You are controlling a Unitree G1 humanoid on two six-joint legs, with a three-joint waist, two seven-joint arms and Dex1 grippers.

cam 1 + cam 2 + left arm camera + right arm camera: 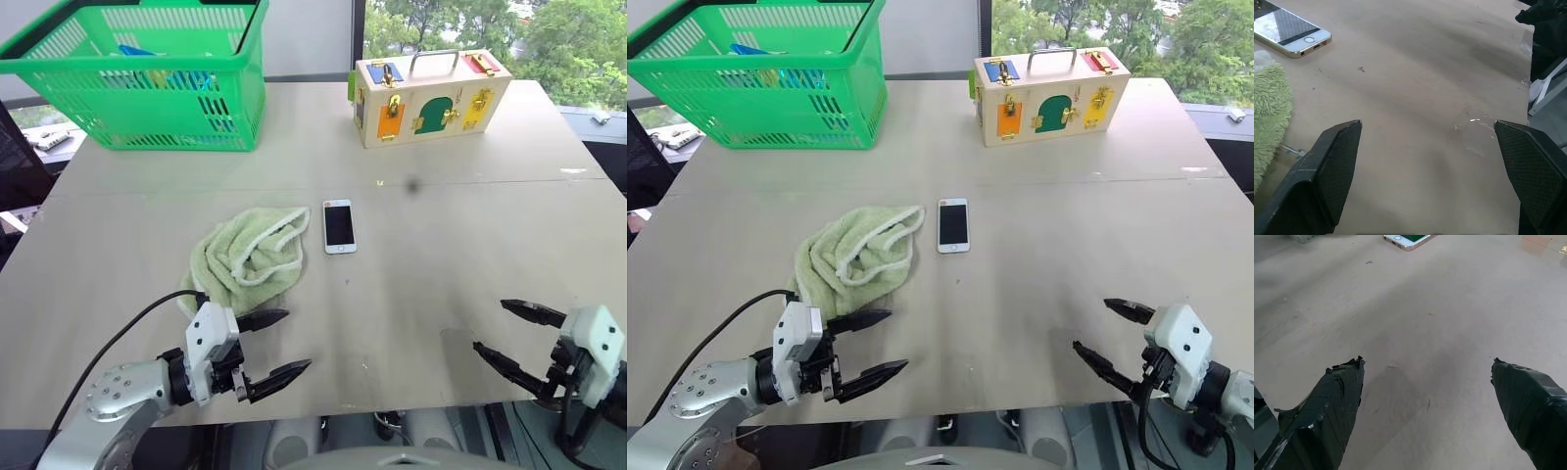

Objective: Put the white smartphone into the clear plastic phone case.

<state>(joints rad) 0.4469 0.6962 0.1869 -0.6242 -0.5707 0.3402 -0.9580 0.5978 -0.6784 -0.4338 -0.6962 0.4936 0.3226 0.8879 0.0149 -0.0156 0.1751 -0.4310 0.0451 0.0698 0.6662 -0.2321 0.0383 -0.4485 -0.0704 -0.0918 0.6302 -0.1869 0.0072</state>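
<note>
- Both sets of jaws stand wide and empty: I have my left gripper (263, 345) hovering at the near edge just below the green towel (245, 257), my right gripper (509, 335) at the near right.
- The clear plastic phone case (1474, 131) shows as faint glossy edges flat on the table (470, 235), close to my left gripper's jaws. I judge it light, thin, springy and slippery; I'd pinch one long rim.
- The white smartphone (339, 226) lies screen up at mid-table, just beside the towel's right edge, well apart from both grippers. It looks stiff, smooth, its glass fragile; I'd grip across the long sides.
- Open tabletop surrounds the phone on three sides; the green basket (147, 73) and wooden latch box (428, 93) sit far back.
- The near table edge is close under both grippers.
</note>
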